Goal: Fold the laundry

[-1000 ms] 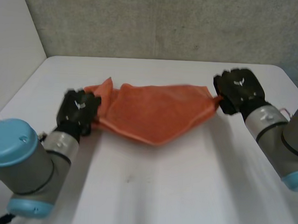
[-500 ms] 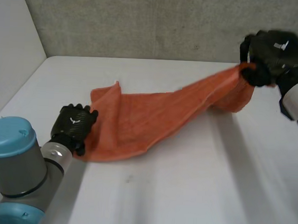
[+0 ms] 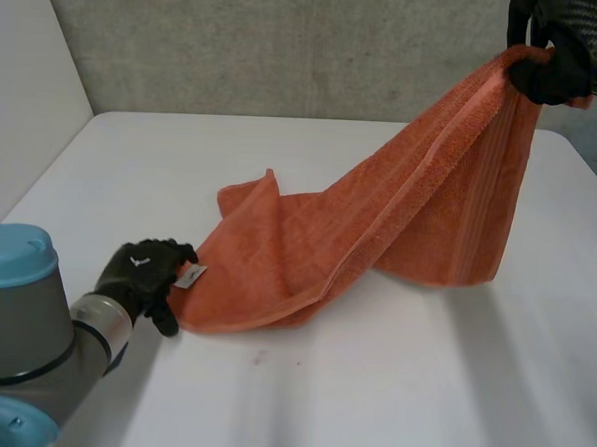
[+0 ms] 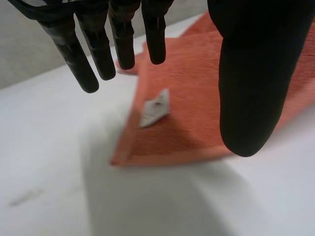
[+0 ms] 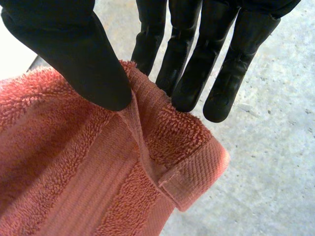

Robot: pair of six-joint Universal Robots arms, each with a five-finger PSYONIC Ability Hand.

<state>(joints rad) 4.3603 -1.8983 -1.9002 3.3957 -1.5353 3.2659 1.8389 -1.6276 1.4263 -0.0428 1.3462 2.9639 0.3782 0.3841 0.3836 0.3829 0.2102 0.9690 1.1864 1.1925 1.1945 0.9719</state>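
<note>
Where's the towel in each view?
Head: towel runs from beside the left hand on the table up to the high right hand.
Left wrist: towel's tagged corner at the open fingers' tips.
Right wrist: towel corner pinched between thumb and fingers.
Shared landmark: grey wall.

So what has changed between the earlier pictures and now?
The right hand has risen high above the white table, lifting its corner of the orange terry towel, so the cloth now slopes up steeply. The left hand has drawn back toward the robot and is open over the near corner with the white tag. Unchanged: the right hand's pinch, and the towel's lower end lying on the table.
</note>
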